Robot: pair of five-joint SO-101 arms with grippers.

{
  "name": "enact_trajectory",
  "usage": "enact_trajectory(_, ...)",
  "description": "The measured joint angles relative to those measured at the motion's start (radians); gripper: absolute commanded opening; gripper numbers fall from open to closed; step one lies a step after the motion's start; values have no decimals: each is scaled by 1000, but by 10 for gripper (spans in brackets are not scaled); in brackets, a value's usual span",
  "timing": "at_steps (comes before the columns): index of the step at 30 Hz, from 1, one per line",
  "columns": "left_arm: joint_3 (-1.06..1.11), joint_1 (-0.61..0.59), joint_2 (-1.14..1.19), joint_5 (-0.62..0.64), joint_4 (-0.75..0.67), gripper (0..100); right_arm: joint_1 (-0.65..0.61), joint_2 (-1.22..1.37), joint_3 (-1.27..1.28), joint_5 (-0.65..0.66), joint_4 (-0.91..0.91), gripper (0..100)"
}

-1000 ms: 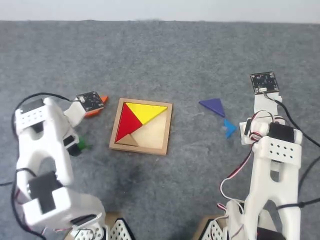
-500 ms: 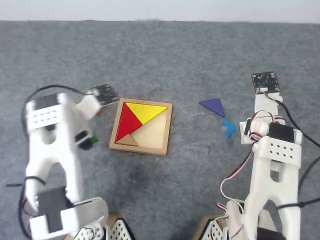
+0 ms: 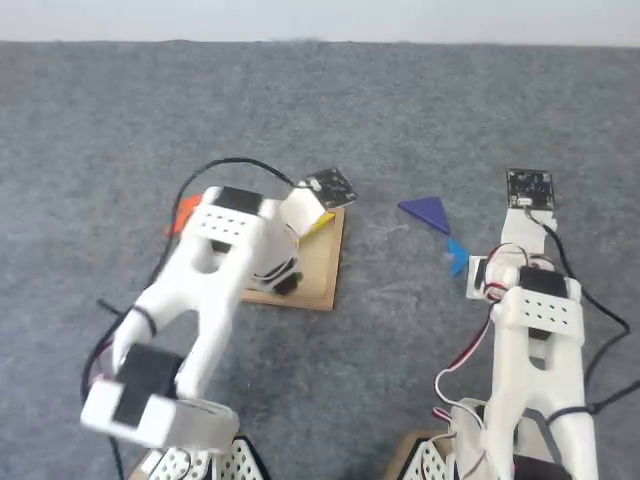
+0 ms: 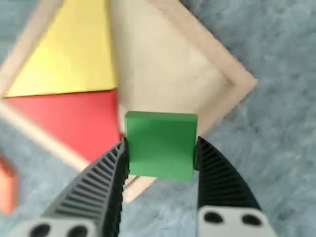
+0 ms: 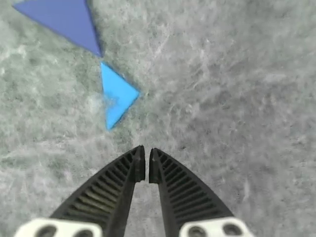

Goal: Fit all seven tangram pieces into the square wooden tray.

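Observation:
My left gripper (image 4: 160, 144) is shut on a green square (image 4: 160, 150) and holds it above the square wooden tray (image 4: 224, 81), over the tray's near edge. A yellow triangle (image 4: 74, 59) and a red triangle (image 4: 64, 121) lie in the tray beside bare wood (image 4: 163, 74). In the high view the left arm (image 3: 225, 260) covers most of the tray (image 3: 322, 270). My right gripper (image 5: 146, 165) is shut on nothing, just above the carpet. A blue triangle (image 5: 116, 98) and a purple triangle (image 5: 64, 19) lie ahead of it.
An orange piece (image 3: 185, 210) lies on the grey carpet left of the tray, also at the edge of the left wrist view (image 4: 6, 190). The purple triangle (image 3: 425, 212) and blue triangle (image 3: 458, 255) lie right of the tray, near the right arm (image 3: 530, 300).
The left arm has swung right from beside the tray's left edge to above the tray, carrying the green square. The right arm has barely shifted.

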Motion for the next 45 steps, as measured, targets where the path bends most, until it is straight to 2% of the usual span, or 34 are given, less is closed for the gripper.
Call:
enact_trajectory(4,-41,3,101,23,-9,80,-5,0,8,-2,-26,31)
enact_trajectory(10,-68,3,117,23,-18,82,-3,0,8,-2,-28,31)
enact_trajectory(17,-80,3,127,-15,-25,175,-5,0,8,-2,-28,31)
enact_trajectory(24,-80,3,127,-21,-25,182,-32,0,8,-2,-28,31)
enact_trajectory(31,-100,3,127,-21,23,246,-32,0,8,-2,-28,31)
enact_trajectory(42,-161,-35,127,-6,89,242,-34,0,8,-2,-28,31)
enact_trajectory(45,-161,11,78,40,106,242,-31,0,8,-2,-28,31)
